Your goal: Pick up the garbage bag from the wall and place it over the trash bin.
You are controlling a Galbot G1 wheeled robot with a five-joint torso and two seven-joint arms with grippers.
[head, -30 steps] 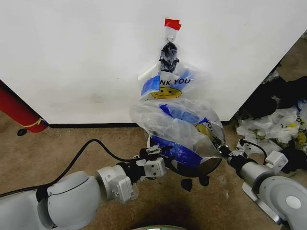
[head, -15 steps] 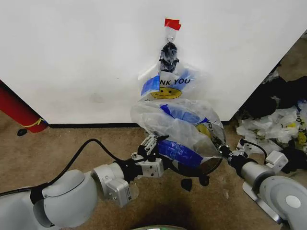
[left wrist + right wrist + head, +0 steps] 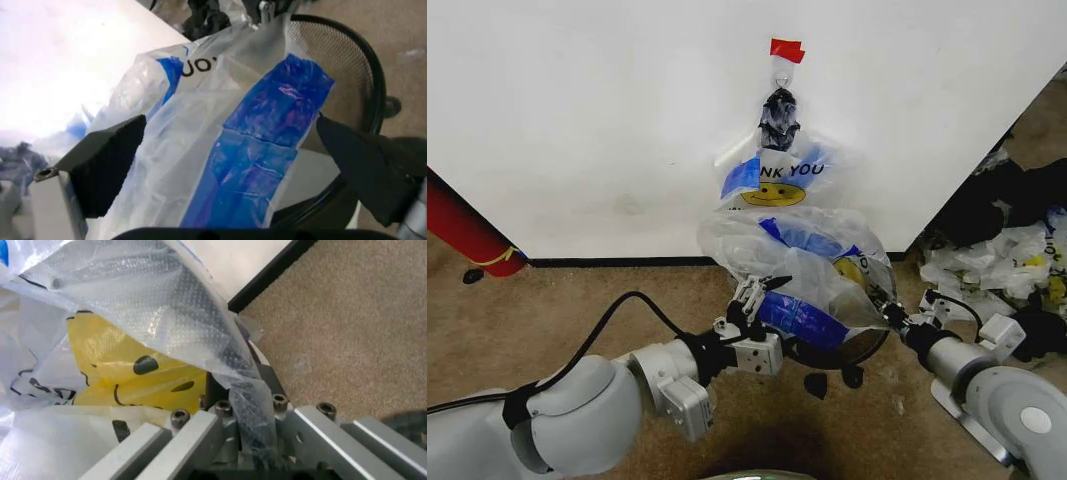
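The garbage bag [image 3: 802, 265], translucent white with a yellow smiley and blue tape patches, lies bunched over the dark round trash bin [image 3: 874, 350] at the foot of the wall [image 3: 577, 120]. My left gripper [image 3: 752, 293] is at the bag's near left side, pointing nearly level. In the left wrist view it is open [image 3: 227, 130], with a blue patch of the bag [image 3: 260, 150] between its fingers and the bin's rim [image 3: 377, 100] behind. My right gripper [image 3: 889, 312] is at the bin's right rim, shut [image 3: 250, 405] on a twisted edge of the bag [image 3: 140, 360].
A second smiley bag [image 3: 777, 180] hangs from a hook under red tape [image 3: 787, 48], with a black knotted wad [image 3: 779, 115] above it. A red cylinder [image 3: 462, 235] leans at the left. Loose white bags [image 3: 987, 265] are piled at the right. Black scraps [image 3: 817, 385] lie on the carpet.
My left gripper has lifted and tilted upward, edging right into the bag's blue patch. The right gripper and the bin have stayed put.
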